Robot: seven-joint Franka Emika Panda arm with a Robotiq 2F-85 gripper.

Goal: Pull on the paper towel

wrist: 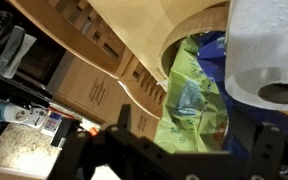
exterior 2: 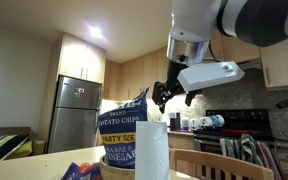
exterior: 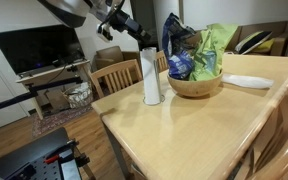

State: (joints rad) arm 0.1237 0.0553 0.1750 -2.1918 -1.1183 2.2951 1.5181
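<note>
The paper towel [exterior: 152,78] is a tall white roll standing upright on the wooden table, next to a wooden bowl. It also shows at the bottom of an exterior view [exterior 2: 152,152] and from above at the top right of the wrist view [wrist: 269,50]. No loose sheet hangs from it that I can see. My gripper [exterior: 141,38] hovers in the air just above the roll, apart from it. Its fingers are spread and empty in an exterior view [exterior 2: 174,96] and in the wrist view [wrist: 174,160].
A wooden bowl [exterior: 196,88] holding blue and green chip bags [exterior: 199,50] stands right beside the roll. A crumpled white cloth or bag lies beyond the bowl. Wooden chairs [exterior: 114,75] stand at the table's edges. The table [exterior: 184,130] has bare wood in front.
</note>
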